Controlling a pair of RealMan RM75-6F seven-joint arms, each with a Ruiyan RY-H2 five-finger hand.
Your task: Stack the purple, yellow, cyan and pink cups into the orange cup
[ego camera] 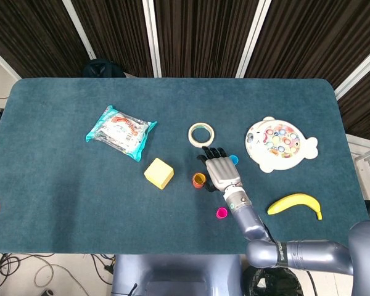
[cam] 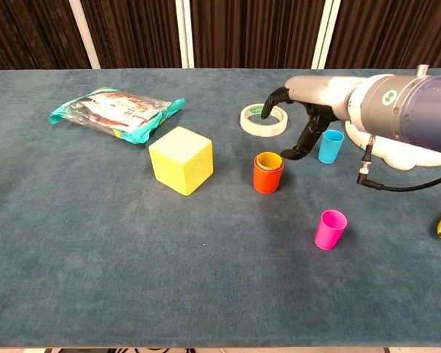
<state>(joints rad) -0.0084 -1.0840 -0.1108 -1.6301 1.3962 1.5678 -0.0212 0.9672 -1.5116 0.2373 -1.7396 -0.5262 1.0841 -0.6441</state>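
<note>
Orange cup (cam: 268, 176): stands upright on the worktop (cam: 95, 243), just left of the right robot hand (cam: 303, 121), apart from it.
Yellow cup (cam: 269, 159): nested inside the orange one, only its rim showing.
Right robot hand: fingers spread and curved downward, holding nothing.
Cyan cup (cam: 329, 145): upright, just right of the fingers.
Pink cup (cam: 330, 229): upright, nearer the camera and to the right.
Purple cup: cannot tell.
Left robot hand: not seen in either view.
Surface: dark teal cloth worktop; black curtains behind.
Others: one yellow block (cam: 181, 159), one tape ring (cam: 263, 118), one snack packet (cam: 115, 112), one banana (ego camera: 295, 203), one fish toy (ego camera: 279, 143).
</note>
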